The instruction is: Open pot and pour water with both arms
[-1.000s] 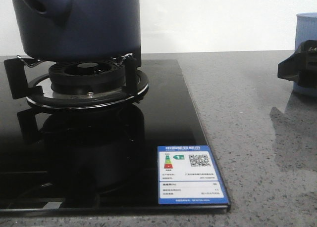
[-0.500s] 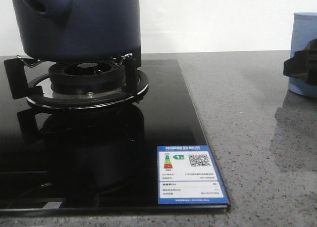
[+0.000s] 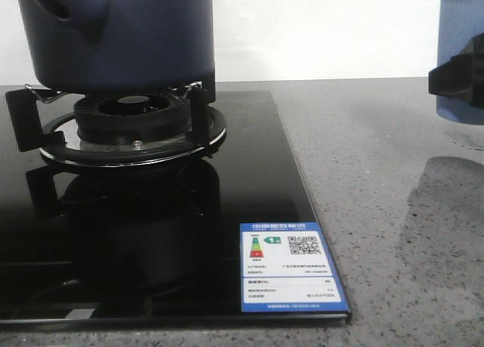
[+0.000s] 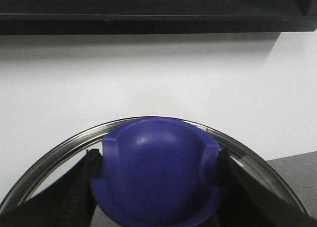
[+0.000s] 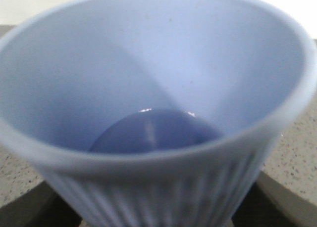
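Right claw [image 3: 458, 82], mid-right edge of front view, grips the light-blue ribbed cup [image 3: 461, 56] just off the desk [image 3: 378, 181]; rigid, light, hold at the ribs. Left claw [image 4: 156, 187] clamps the glass lid's knob [image 4: 156, 170]: fragile, slippery rim. Pot [image 3: 117, 33] upper left on the burner, prob heavy.

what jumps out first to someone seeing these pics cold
The dark navy pot sits on the gas burner at the far left of the glossy black cooktop. At the right edge, the right hand grips a light-blue ribbed cup lifted off the grey counter. The left hand clamps a blue lid knob on a glass lid.
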